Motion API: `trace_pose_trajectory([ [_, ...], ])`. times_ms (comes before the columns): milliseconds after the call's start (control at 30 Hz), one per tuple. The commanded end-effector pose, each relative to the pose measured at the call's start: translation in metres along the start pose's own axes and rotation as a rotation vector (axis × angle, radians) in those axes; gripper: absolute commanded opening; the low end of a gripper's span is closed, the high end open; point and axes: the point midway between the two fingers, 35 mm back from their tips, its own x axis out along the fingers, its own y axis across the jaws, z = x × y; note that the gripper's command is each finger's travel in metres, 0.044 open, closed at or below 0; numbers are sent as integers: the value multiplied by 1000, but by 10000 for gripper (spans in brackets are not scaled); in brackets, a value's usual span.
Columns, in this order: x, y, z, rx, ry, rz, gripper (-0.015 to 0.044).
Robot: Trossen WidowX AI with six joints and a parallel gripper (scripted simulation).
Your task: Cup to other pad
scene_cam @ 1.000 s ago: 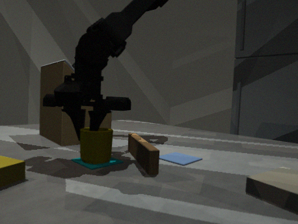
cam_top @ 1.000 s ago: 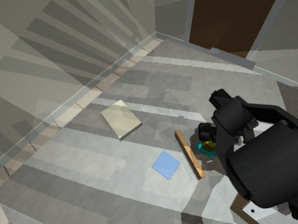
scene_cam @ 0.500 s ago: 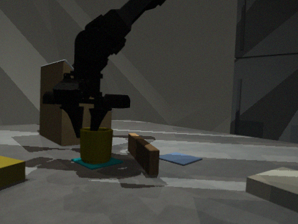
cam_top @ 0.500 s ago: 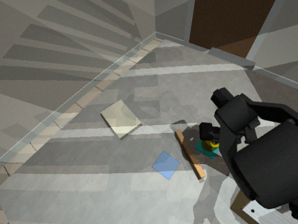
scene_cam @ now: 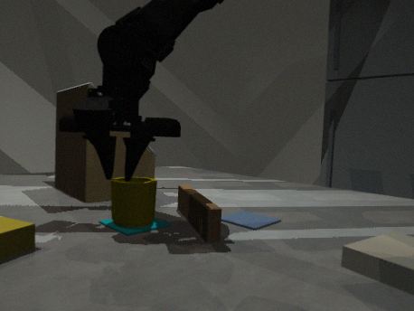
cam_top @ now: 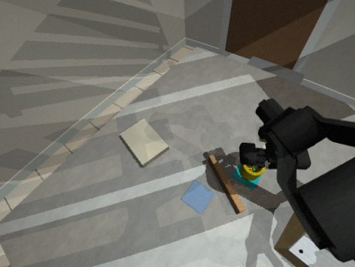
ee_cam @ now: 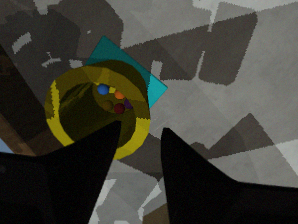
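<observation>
The yellow cup [cam_top: 246, 174] [scene_cam: 134, 203] [ee_cam: 141, 138] stands upright on the teal pad [cam_top: 253, 185] [scene_cam: 127, 231] [ee_cam: 159, 90]. Several coloured marbles [ee_cam: 119, 94] lie inside it, at the bottom. My gripper [scene_cam: 118, 178] [ee_cam: 141, 129] is partly open, with a gap between its fingertips and nothing held. The fingertips are at the height of the cup's rim, one over the cup's opening and the other outside the wall in the wrist view. In the top view the arm hides the fingertips. The blue pad [cam_top: 198, 196] [scene_cam: 251, 220] lies bare.
A low wooden bar [cam_top: 226, 184] [scene_cam: 199, 213] stands between the two pads. A cream block [cam_top: 143, 141] [scene_cam: 384, 258] lies beyond the blue pad. A yellow block [scene_cam: 15, 236] is at the left edge in the exterior view. A tall brown box [scene_cam: 71, 149] stands behind the cup.
</observation>
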Motion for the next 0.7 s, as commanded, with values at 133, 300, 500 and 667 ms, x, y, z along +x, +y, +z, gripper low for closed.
trace_pose_trajectory([
  [133, -14, 1, 2, -11, -12, 3, 146],
  [300, -20, 0, 0, -9, -11, 3, 146],
  [500, -24, -3, -2, -8, -9, 3, 146],
  [667, -20, -3, -2, 1, 0, 3, 278],
])
